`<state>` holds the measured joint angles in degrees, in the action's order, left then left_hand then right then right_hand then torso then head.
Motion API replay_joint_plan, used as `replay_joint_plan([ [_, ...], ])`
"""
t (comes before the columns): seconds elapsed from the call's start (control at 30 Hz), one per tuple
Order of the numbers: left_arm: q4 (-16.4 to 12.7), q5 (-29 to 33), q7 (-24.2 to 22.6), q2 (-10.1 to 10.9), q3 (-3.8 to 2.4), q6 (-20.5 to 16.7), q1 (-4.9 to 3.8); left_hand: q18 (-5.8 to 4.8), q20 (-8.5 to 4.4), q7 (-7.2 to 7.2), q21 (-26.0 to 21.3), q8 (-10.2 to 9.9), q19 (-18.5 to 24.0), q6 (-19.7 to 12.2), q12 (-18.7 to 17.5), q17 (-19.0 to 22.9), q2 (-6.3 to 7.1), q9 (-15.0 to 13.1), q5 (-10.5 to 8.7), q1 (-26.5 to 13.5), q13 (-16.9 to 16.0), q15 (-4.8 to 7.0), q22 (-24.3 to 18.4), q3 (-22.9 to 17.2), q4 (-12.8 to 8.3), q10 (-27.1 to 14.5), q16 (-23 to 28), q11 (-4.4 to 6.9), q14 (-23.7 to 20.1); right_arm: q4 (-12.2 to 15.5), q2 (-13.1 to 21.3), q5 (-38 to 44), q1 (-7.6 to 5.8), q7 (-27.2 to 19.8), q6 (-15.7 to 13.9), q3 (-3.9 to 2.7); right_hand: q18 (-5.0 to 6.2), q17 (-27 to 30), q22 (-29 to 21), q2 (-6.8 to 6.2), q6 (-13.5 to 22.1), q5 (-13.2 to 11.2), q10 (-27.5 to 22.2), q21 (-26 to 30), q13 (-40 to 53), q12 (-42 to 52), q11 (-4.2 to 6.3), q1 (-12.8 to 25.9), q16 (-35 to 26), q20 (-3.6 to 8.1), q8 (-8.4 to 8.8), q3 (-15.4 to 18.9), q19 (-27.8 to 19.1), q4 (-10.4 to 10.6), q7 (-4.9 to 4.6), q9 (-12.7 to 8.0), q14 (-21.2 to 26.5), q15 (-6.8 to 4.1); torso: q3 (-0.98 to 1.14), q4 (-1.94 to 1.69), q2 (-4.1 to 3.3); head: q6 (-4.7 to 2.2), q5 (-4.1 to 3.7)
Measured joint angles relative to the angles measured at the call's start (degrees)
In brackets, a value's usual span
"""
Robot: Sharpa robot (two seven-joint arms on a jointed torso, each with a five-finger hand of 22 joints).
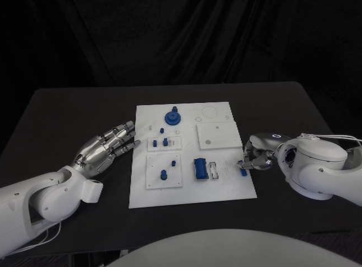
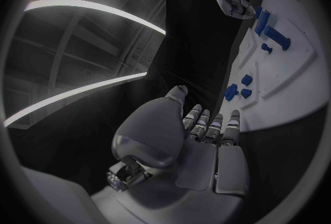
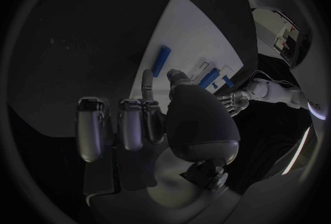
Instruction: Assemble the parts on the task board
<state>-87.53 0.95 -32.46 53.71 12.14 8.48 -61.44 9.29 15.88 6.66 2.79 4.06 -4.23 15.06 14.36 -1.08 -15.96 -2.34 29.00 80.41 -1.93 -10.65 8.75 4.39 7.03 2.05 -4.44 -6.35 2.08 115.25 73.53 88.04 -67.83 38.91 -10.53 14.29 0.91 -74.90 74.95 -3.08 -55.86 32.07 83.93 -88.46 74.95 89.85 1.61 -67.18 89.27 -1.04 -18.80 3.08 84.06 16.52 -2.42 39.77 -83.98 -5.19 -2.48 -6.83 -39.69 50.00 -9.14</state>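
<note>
White flat task board (image 1: pixel 229 189) in middle of black bench (image 1: pixel 68 111). Small blue plastic parts on it: round gear-like piece (image 1: pixel 173 117) near far edge, long blue block (image 1: pixel 200 168) nearer robot.

Right robot hand (image 1: pixel 255 157) at board's right edge, fingers close by small blue peg (image 1: pixel 244 172); cannot tell if pinching. Left robot hand (image 1: pixel 108 146) just beside board's left edge, fingers spread, holding nothing.

Parts look light, stiff, smooth, likely slippery. Best taken by sides with fingertips.
</note>
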Motion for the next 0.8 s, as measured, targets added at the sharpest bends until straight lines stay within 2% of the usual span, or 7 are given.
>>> replay_joint_plan([
  [0.23,0.07,0.0,0.02,-0.08,0.0,0.01,0.0,0.0,0.0,0.0,0.0,0.0,0.0,0.0,0.0,0.0,0.0,0.0,0.0,0.0,0.0,0.0,0.0,0.0,0.0,0.0,0.0,0.0,0.0,-0.93,-0.75,0.07,0.56,0.04,0.44,-0.01,0.0,0.0,-0.01,0.0,0.0,0.0,0.08,0.27,0.0,0.0,-0.32,0.0,0.0,-0.21,1.62,0.0,-0.21,0.0,-0.42,-1.33,-0.04,0.04,-0.03,-0.01,0.03,0.0,0.02],
  [0.37,0.12,0.0,0.03,-0.13,0.0,0.01,0.0,0.0,0.0,0.0,0.0,0.0,0.0,0.0,0.0,0.0,0.0,0.0,0.0,0.0,0.01,0.0,0.0,0.0,0.0,0.0,0.0,0.0,0.0,-1.4,-1.36,0.1,1.01,0.06,0.58,-0.01,0.0,0.0,-0.01,-0.1,-0.21,0.31,-0.01,0.48,-0.01,0.0,-0.41,-0.1,0.0,-0.4,2.45,0.0,-0.01,0.0,-0.62,-2.07,-0.02,0.45,-0.03,0.03,0.03,0.0,0.14],
  [0.47,0.15,0.0,0.04,-0.14,0.0,0.02,0.01,0.0,0.0,0.0,0.0,0.0,0.0,0.0,0.0,0.0,0.0,0.0,0.0,0.0,0.01,0.0,0.0,0.0,0.0,0.0,0.0,0.0,0.0,-1.66,-1.85,0.17,1.26,0.08,0.6,-0.07,0.0,0.0,-0.01,-0.31,-0.42,0.68,-0.01,0.48,-0.01,0.0,-0.41,-0.34,0.0,-0.41,2.45,0.0,-0.01,0.0,-0.82,-2.18,-0.02,0.45,-0.02,0.03,0.03,0.0,0.16],
  [0.67,0.23,0.0,0.06,-0.25,0.01,0.03,0.03,0.0,0.0,0.0,0.0,0.0,0.0,0.0,0.0,0.0,0.0,0.01,0.0,0.0,0.01,0.0,-0.01,0.0,0.0,0.0,0.0,0.0,0.0,-1.91,-2.77,0.41,1.55,0.09,0.49,-0.24,0.0,0.0,-0.02,-0.18,-1.47,4.22,-0.01,0.48,-0.01,0.0,-0.41,-4.6,-0.01,-0.4,3.71,-1.45,-0.01,-1.45,-0.6,-2.62,-0.02,0.45,0.0,0.02,0.03,0.0,0.19],
  [0.8,0.25,0.0,0.07,-0.34,0.01,0.04,0.09,0.0,0.0,0.0,0.0,0.0,0.0,0.0,0.0,0.01,0.0,0.01,-0.01,0.0,0.01,0.0,-0.09,-0.16,-0.17,0.0,0.0,0.0,0.0,-2.08,-3.48,0.57,1.68,0.09,0.33,-0.36,0.0,0.0,-0.02,-0.17,-1.89,5.36,-0.01,0.48,-0.01,0.0,-0.41,-7.38,-0.01,-0.4,4.27,-2.71,-0.01,-3.05,-0.44,-2.58,-0.02,0.45,0.01,0.03,0.03,0.0,0.21],
])
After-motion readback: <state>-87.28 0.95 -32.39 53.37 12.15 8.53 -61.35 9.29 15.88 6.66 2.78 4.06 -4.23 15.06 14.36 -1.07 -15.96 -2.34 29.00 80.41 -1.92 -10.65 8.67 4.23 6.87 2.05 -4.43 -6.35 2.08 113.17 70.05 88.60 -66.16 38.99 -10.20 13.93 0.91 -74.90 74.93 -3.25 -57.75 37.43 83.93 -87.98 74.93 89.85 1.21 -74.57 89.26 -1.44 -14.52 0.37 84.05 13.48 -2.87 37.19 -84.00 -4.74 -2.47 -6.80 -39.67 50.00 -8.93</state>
